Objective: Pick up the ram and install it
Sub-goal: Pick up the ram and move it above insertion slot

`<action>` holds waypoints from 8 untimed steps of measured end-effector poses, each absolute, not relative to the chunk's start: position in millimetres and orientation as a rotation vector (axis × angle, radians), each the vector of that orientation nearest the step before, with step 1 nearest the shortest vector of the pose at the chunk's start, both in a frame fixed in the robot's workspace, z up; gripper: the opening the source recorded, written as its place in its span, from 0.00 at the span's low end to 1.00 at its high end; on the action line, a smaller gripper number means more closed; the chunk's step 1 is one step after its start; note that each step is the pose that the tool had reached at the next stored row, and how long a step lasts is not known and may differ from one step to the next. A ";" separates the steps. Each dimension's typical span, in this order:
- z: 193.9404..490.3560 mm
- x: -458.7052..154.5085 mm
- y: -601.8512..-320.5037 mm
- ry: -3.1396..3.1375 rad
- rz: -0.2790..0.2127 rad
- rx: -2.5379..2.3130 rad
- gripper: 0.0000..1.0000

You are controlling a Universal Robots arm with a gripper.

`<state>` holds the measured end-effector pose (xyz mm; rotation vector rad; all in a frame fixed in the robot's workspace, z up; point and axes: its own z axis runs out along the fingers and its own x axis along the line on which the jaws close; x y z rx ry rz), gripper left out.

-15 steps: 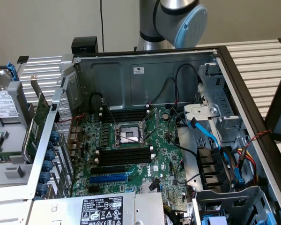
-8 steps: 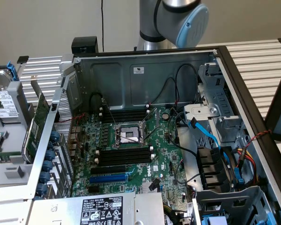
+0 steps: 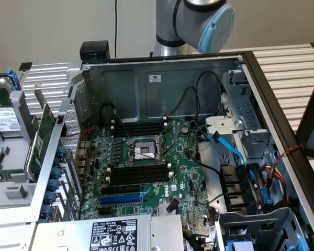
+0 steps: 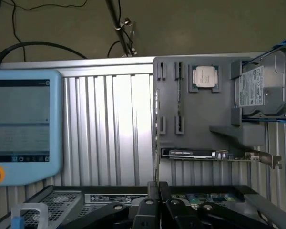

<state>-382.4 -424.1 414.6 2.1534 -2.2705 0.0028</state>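
Ram (image 4: 179,98): thin dark strip seen edge-on, standing in slotted holders of grey plastic tray (image 4: 205,112); board faces hidden. Same tray carries square silver processor (image 4: 204,76), boxy metal hard drive (image 4: 262,86) and expansion card (image 4: 200,153) along one edge. Tray lies on ribbed aluminium desk (image 4: 109,129). Claw (image 4: 158,191): black fingers pressed together, closed, apart from ram. Open steel case (image 3: 146,83): long black memory slots (image 3: 138,172) flank socket, space above them open.

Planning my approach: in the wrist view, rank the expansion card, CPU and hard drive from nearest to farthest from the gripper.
1. Expansion card, on the gray holder's edge nearest the gripper.
2. CPU, in a pocket farther in.
3. Hard drive, at the holder's far corner.
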 end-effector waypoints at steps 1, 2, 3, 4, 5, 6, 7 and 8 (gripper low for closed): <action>414.7 -379.4 -424.1 -2.268 0.000 2.154 0.12; 414.7 -376.3 -424.1 -2.265 -0.003 2.154 0.12; 414.8 -373.1 -424.1 -2.262 -0.006 2.153 0.12; 414.8 -369.9 -424.1 -2.261 -0.009 2.152 0.12; 415.0 -365.9 -424.1 -2.259 -0.011 2.151 0.12; 415.2 -362.4 -424.1 -2.259 -0.013 2.150 0.12; 415.5 -358.6 -424.1 -2.258 -0.015 2.150 0.12; 415.8 -354.7 -424.1 -2.257 -0.016 2.151 0.12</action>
